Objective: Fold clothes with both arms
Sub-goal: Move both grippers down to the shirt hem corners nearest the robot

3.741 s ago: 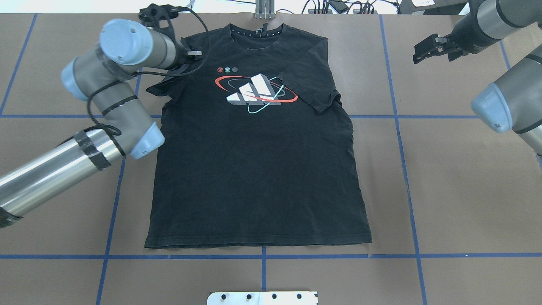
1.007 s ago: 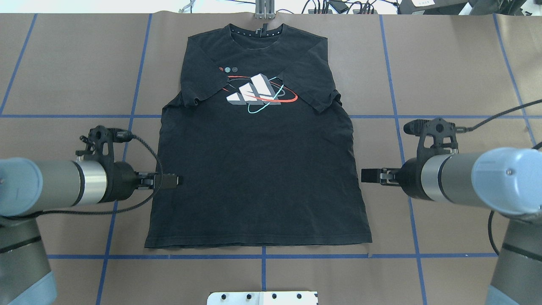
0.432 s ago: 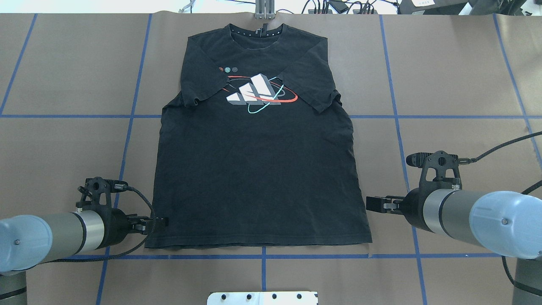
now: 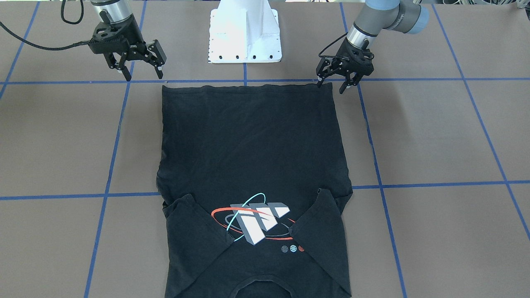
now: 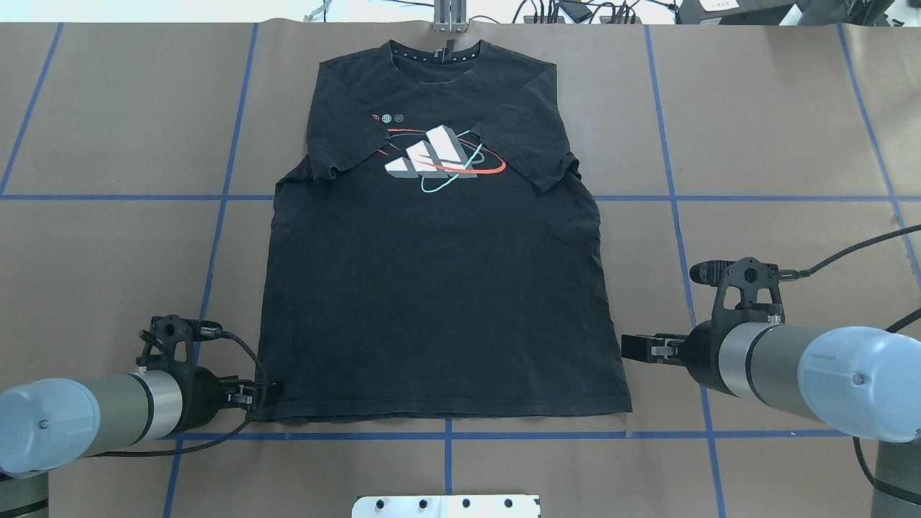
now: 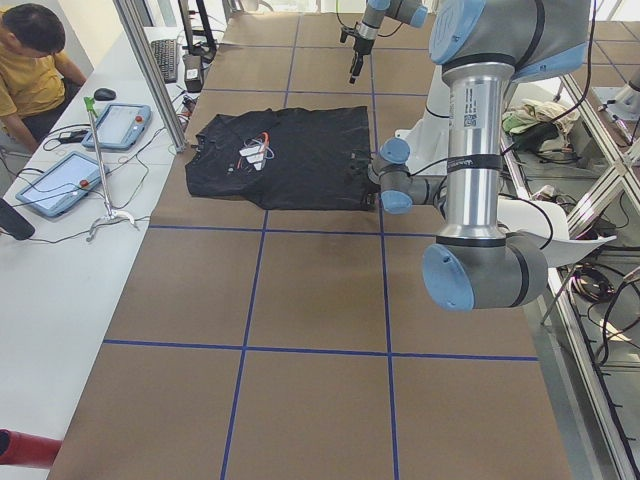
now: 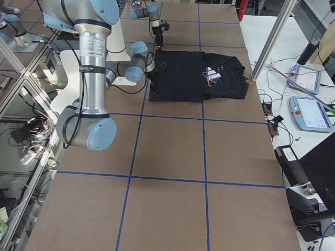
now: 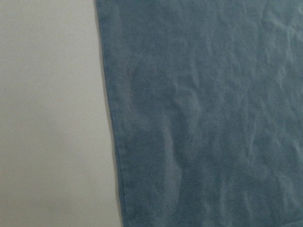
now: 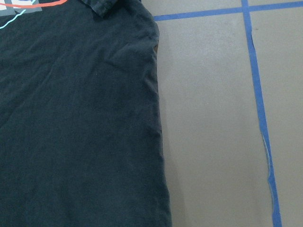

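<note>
The black T-shirt (image 5: 439,288) lies flat on the table, graphic up, collar at the far edge, both sleeves folded in over the chest. It also shows in the front-facing view (image 4: 252,149). My left gripper (image 4: 331,85) is open and low at the hem's corner on my left, one finger over the cloth and one beside it; overhead it sits at that corner (image 5: 270,392). My right gripper (image 4: 144,75) is open and empty, just off the shirt's right side edge near the hem (image 5: 633,347). The wrist views show only cloth (image 8: 203,113) (image 9: 75,118) and bare table.
The white pedestal base (image 4: 244,33) stands just behind the hem. Blue tape lines (image 5: 446,434) cross the brown table cover. A metal post (image 5: 450,14) and cables sit at the far edge by the collar. An operator (image 6: 35,60) sits by tablets beyond that edge.
The shirt's left sleeve is now folded in. Both arms have come back from the collar end to the hem end; in the last half second the left gripper dropped to the hem corner.
</note>
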You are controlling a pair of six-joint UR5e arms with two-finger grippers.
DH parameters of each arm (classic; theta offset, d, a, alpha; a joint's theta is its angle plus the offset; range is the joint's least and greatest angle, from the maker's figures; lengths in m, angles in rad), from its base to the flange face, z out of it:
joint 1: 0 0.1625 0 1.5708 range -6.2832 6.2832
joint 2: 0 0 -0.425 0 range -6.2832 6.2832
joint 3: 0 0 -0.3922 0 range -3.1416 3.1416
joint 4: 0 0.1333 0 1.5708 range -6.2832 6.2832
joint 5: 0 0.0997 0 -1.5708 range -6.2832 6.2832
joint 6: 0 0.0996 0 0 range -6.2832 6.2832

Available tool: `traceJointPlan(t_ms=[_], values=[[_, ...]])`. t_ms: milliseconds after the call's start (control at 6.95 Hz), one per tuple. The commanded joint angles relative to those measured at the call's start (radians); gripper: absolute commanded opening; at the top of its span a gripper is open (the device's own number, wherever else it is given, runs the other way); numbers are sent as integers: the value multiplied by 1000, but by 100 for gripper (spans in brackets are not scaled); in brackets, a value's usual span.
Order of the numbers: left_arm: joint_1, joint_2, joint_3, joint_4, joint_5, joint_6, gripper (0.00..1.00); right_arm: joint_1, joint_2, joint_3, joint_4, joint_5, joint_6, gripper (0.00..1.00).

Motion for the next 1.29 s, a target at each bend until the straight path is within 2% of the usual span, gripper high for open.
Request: traceJointPlan(t_ms=[0,576,1007,1151], values=[[23,2,6,2,-2,-2,78,0,1,4,0,0,0,100],[31,2,21,4,-9,-5,59,0,1,6,0,0,0,100],[48,3,20,4,-9,-37,19,0,1,6,0,0,0,100],[48,9,20,4,-8,-37,2,0,1,6,0,0,0,100]])
